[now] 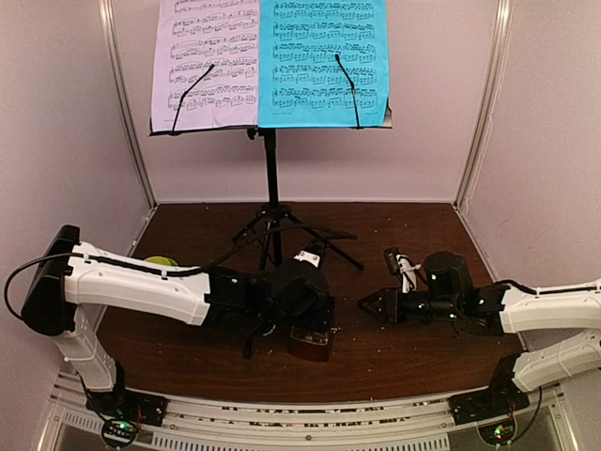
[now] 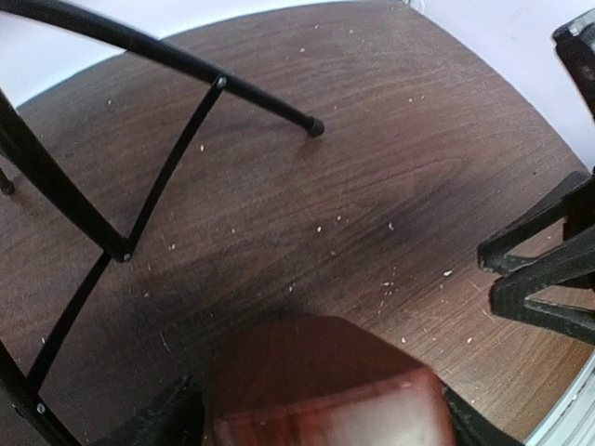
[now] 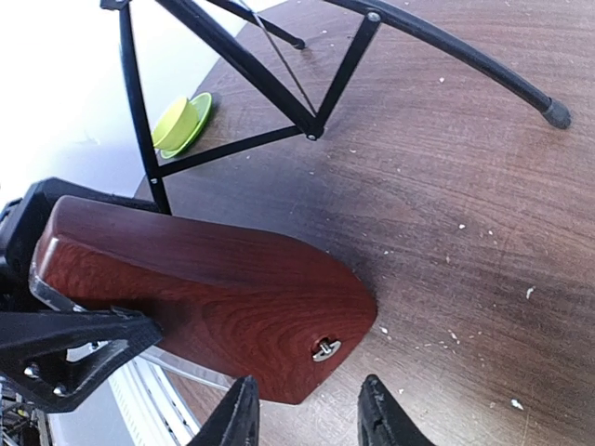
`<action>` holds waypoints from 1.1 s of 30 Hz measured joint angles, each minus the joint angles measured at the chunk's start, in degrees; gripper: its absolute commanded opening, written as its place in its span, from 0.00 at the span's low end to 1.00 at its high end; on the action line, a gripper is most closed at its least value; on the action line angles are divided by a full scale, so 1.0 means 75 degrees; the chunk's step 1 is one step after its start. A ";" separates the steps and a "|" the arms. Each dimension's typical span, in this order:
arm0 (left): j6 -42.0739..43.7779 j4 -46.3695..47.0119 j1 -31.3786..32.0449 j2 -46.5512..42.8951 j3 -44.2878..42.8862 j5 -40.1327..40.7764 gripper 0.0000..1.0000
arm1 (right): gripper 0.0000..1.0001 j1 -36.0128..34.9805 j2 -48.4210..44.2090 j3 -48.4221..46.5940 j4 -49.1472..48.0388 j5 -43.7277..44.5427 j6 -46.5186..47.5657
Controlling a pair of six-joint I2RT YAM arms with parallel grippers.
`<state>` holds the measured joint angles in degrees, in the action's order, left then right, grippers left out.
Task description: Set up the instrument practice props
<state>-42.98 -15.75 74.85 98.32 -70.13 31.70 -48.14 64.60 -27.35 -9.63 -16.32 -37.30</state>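
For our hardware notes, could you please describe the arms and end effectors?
The left arm and right arm have white shells with black joints; a black cable runs along the left one. The left end effector and right end effector each have two black fingers with open triangular bracing.

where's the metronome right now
In the top view the metronome is front centre, within the left pincer, just in front of the legs of the music stand, with the right pincer to its right.
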 measured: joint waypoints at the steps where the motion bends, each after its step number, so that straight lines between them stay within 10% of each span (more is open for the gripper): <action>1: -0.0044 -0.0067 0.0000 0.0035 -0.0012 -0.0009 0.69 | 0.42 0.0003 0.0000 0.0012 0.0006 0.0015 0.0000; 19: 0.0612 -0.0839 -0.0003 -0.0632 -0.0189 -0.0213 0.15 | 0.66 0.0003 -0.0624 0.0154 0.0079 -0.0111 0.0772; 33: 0.0560 -0.5208 -0.0003 0.0460 -0.4497 -0.0370 0.01 | 0.55 -0.0414 -0.0898 0.0344 -0.0044 0.0268 0.1918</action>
<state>-38.79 -54.81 74.83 101.78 -103.85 28.93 -51.24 57.87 -24.77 -9.96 -14.31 -22.92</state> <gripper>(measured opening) 0.621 0.564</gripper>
